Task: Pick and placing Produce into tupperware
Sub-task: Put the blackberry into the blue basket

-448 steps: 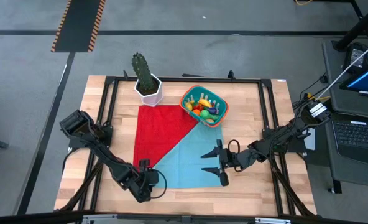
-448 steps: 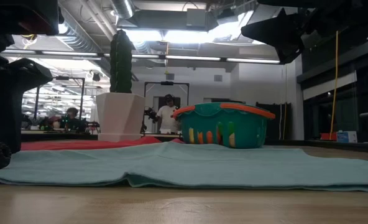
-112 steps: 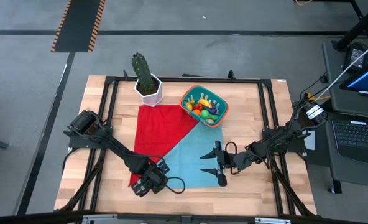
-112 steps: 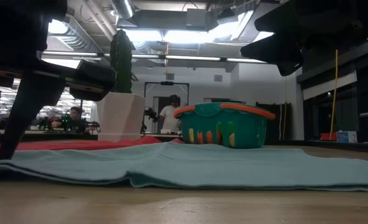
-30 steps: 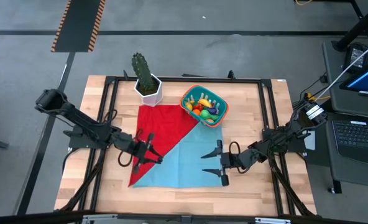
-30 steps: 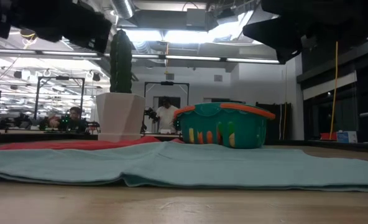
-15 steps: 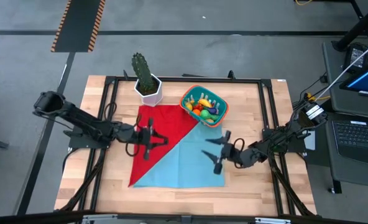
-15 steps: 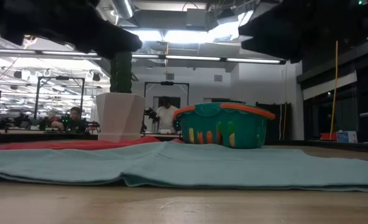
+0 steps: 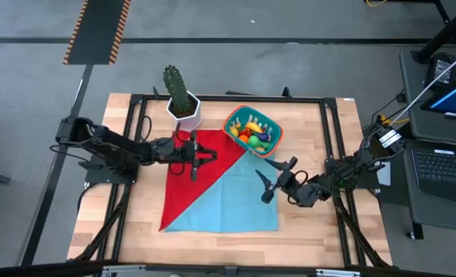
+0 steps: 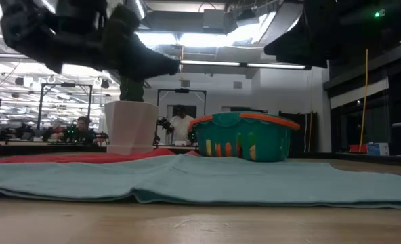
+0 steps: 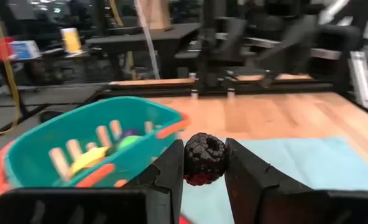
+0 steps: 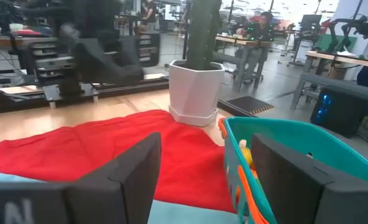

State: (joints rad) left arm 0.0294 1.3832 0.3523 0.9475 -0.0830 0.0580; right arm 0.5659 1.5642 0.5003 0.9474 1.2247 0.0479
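We see a bench (image 9: 320, 131) of pale wood with a smooth, lightly grained top, framed by dark matt metal rails (image 9: 228, 98). On it lies a soft matt cloth (image 9: 212, 192), half red, half pale blue, slightly rumpled. The tub (image 9: 253, 131) looks like smooth plastic, teal with an orange rim and ribbed sides. The plant pot (image 9: 186, 113) is smooth matt white. The left claw (image 11: 204, 163) has matt black fingers; the berry (image 11: 204, 158) between them is dark and knobbly.
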